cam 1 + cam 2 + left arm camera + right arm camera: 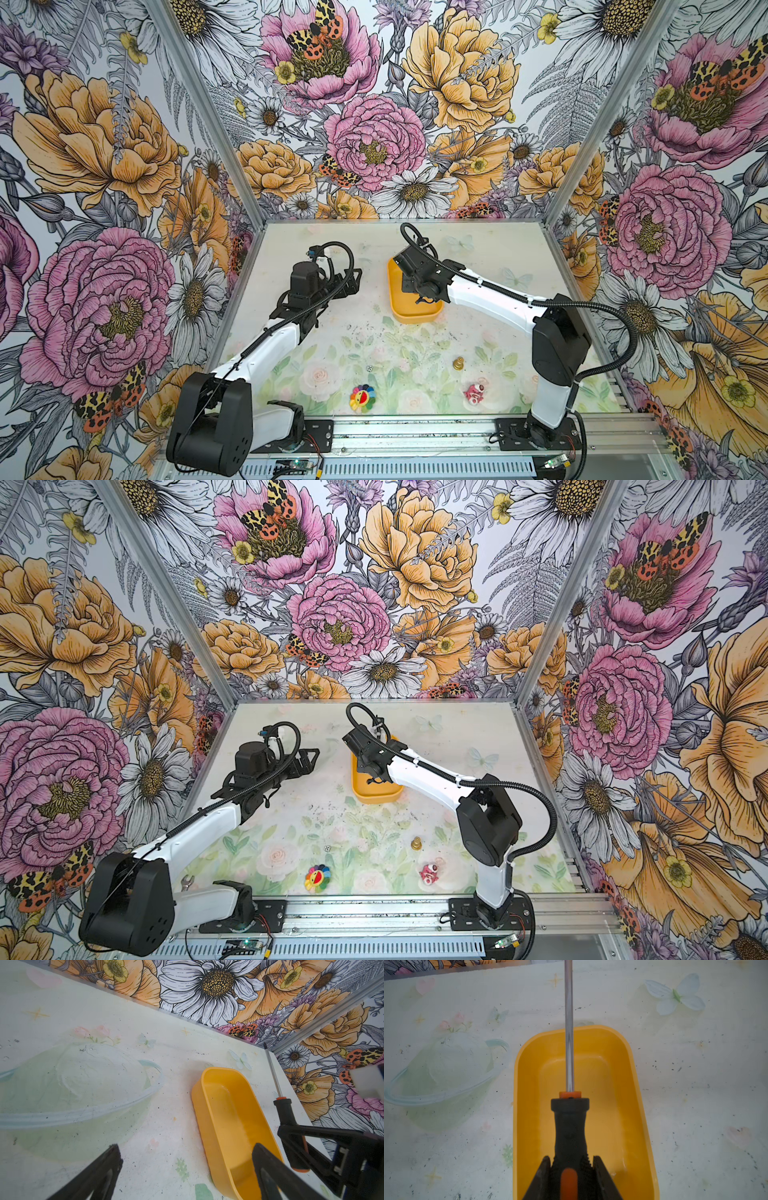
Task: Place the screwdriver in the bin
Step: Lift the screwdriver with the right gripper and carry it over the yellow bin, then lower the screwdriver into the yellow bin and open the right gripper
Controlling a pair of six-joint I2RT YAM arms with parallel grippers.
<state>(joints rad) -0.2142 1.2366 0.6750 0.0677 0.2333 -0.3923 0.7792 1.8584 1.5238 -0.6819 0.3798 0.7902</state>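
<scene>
Item: screwdriver. Handle clamped betw. R gripper jaws, shaft sticking fwd past tips, over bin. L gripper: jaws apart, empty.

- The bin is sitting mid-frame on the table.
- The screwdriver, in the right gripper, is hanging over the bin's inside.
- The left gripper is hovering left of the bin.
- A die and a flower toy are lying lower mid-frame.
</scene>
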